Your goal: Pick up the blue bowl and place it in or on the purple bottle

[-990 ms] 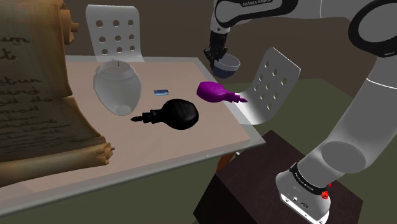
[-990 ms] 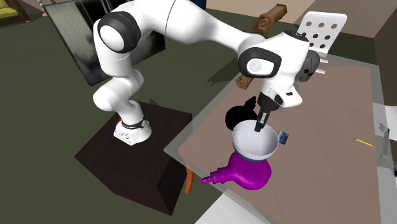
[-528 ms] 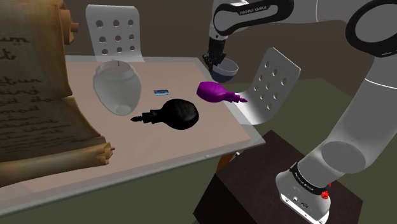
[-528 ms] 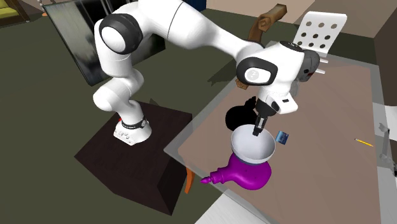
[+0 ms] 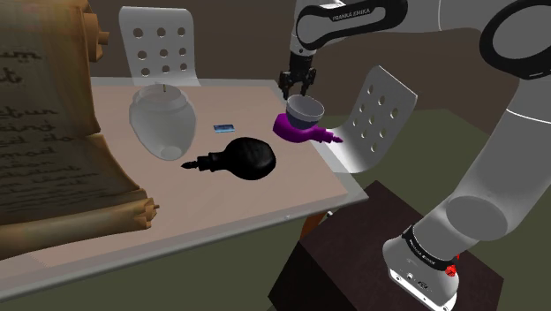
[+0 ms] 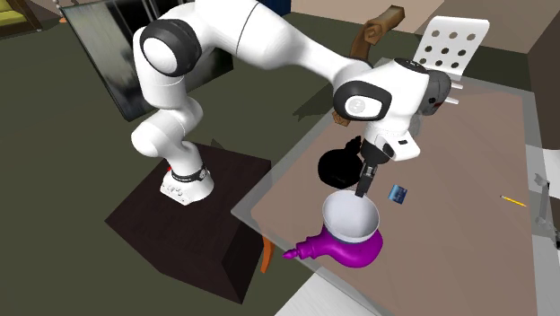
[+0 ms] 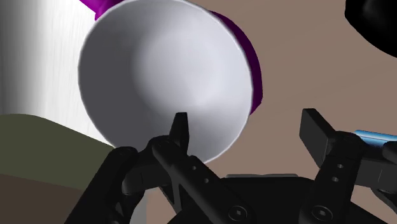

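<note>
The bowl (image 5: 303, 110), pale grey inside with a bluish outer side, rests upright on the body of the purple bottle (image 5: 291, 131), which lies on its side near the table's edge. My gripper (image 5: 296, 84) hangs just above the bowl's far rim, open. In the second exterior view the bowl (image 6: 350, 215) covers part of the purple bottle (image 6: 352, 252), and the gripper (image 6: 363, 186) stands over its rim. In the wrist view the fingers (image 7: 181, 130) stand well apart around the gripper's (image 7: 248, 130) middle. The bowl (image 7: 165, 70) lies beyond one fingertip, with the purple bottle (image 7: 252, 70) showing behind its rim.
A black bottle (image 5: 247, 157) lies mid-table, beside a small blue item (image 5: 223, 128) and a large clear vessel (image 5: 162, 119). White perforated chairs (image 5: 380, 115) stand by the table's near edge and at its back (image 5: 159, 44). A big brown scroll (image 5: 44, 132) covers the shoulder view's left.
The fingers have opened and let go of the bowl, which has dropped a little and now sits on the purple bottle. Before that the gripper carried it slightly toward the shoulder view's left.
</note>
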You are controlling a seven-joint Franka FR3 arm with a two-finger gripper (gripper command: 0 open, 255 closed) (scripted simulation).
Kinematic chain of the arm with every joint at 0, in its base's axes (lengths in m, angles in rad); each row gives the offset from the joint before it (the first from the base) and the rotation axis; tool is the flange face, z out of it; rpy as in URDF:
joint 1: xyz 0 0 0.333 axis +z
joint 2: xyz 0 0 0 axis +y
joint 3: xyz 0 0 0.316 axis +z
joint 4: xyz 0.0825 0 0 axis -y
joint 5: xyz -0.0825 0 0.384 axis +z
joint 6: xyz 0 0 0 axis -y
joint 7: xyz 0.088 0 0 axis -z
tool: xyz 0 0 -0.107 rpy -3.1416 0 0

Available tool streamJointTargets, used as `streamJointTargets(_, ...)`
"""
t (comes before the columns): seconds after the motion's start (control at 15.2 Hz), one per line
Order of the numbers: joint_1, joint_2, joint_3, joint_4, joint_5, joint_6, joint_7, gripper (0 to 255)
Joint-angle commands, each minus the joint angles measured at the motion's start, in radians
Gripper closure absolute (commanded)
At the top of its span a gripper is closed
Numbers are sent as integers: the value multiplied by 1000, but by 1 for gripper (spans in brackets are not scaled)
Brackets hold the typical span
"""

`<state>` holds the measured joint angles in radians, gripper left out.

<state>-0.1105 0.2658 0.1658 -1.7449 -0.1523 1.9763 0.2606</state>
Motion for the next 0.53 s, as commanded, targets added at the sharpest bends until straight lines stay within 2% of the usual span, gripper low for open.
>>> streamJointTargets(0.0, 0, 0, 0, 0, 0, 0, 0, 0)
streamJointTargets(0.13, 0, 0, 0, 0, 0, 0, 0, 0)
streamJointTargets(0.4, 6, -23, 6, 97, 9, -119, -7, 0)
streamJointTargets(0.46, 6, -23, 6, 97, 9, -119, -7, 0)
